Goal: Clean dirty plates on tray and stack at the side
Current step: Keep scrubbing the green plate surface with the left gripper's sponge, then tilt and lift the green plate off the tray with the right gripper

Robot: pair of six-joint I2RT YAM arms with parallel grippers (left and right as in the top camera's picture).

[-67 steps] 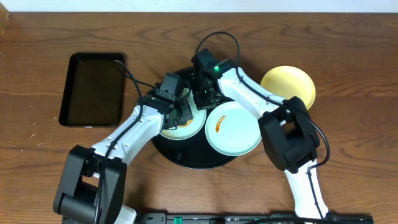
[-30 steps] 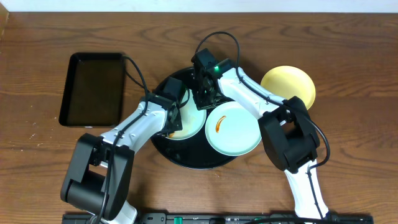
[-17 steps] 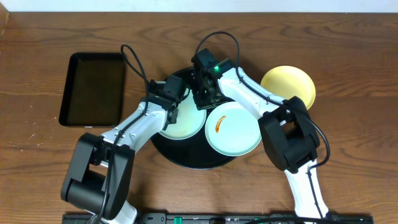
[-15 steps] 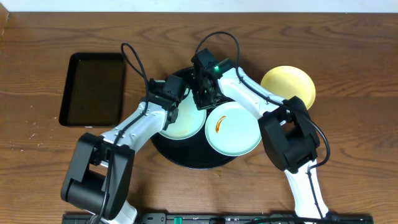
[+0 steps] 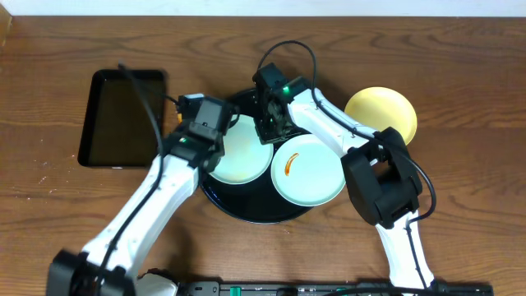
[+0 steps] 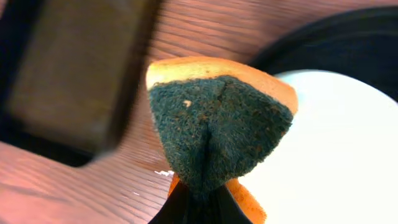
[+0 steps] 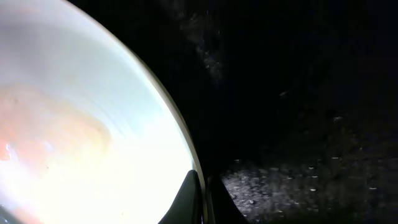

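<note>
The round black tray (image 5: 246, 211) holds two mint-blue plates. The left plate (image 5: 242, 154) still bears a faint orange smear; the right plate (image 5: 308, 173) bears an orange smear. The pale yellow plate (image 5: 380, 111) lies on the table to the right of the tray. My left gripper (image 5: 205, 123) is shut on a green-and-orange sponge (image 6: 217, 124) and holds it over the tray's left edge, beside the left plate (image 6: 336, 155). My right gripper (image 5: 267, 131) is shut on the left plate's far rim (image 7: 202, 186), with the plate (image 7: 93, 124) and the tray floor (image 7: 298, 93) in its view.
A smaller rectangular black tray (image 5: 123, 115) lies on the table to the left, and shows blurred in the left wrist view (image 6: 74, 81). Bare wooden table surrounds both trays. Both arms reach in toward the round tray.
My left gripper has lifted off the left plate and swung left with the sponge. The smear on that plate still shows faintly. The right arm has not moved.
</note>
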